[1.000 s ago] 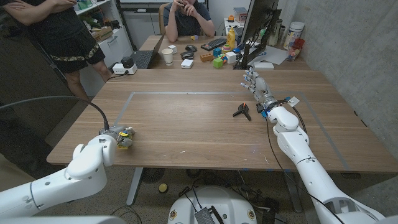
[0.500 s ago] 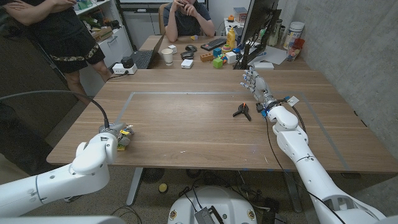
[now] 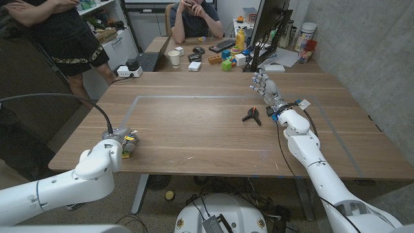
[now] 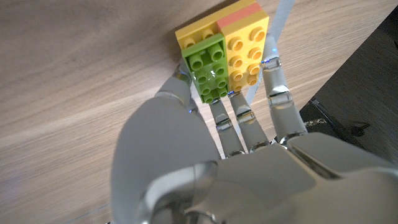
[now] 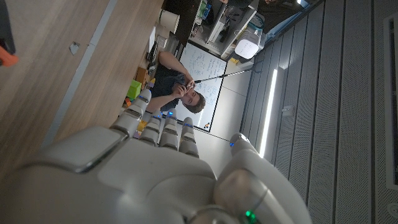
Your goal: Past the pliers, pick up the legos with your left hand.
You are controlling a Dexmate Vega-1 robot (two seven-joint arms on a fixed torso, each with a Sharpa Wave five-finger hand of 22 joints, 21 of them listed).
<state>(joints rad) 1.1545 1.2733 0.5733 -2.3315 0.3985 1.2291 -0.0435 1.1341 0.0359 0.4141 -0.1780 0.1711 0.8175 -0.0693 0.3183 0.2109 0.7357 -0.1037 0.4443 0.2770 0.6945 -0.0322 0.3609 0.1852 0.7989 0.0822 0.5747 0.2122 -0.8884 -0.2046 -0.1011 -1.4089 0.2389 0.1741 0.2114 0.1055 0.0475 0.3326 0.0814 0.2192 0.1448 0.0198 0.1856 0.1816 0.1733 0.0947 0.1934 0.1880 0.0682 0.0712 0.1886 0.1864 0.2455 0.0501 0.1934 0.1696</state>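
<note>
Left hand [image 4: 205, 168] fingers reach onto the legos [image 4: 225, 53] near the table's [image 3: 194, 129] left edge and grip them. Right hand [image 3: 265, 89] waits spread beside the pliers [image 3: 252, 116].

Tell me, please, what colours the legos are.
Yellow and green, with an orange edge on the legos, best seen in the left wrist view.

Glossy white rounded arm shells, silver-grey segmented fingers on the left hand [image 4: 205, 155] and right hand [image 3: 264, 86], black cables along both forearms

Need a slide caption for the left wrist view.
Left hand fingers touching the stacked yellow and green legos on the wooden table.
</note>
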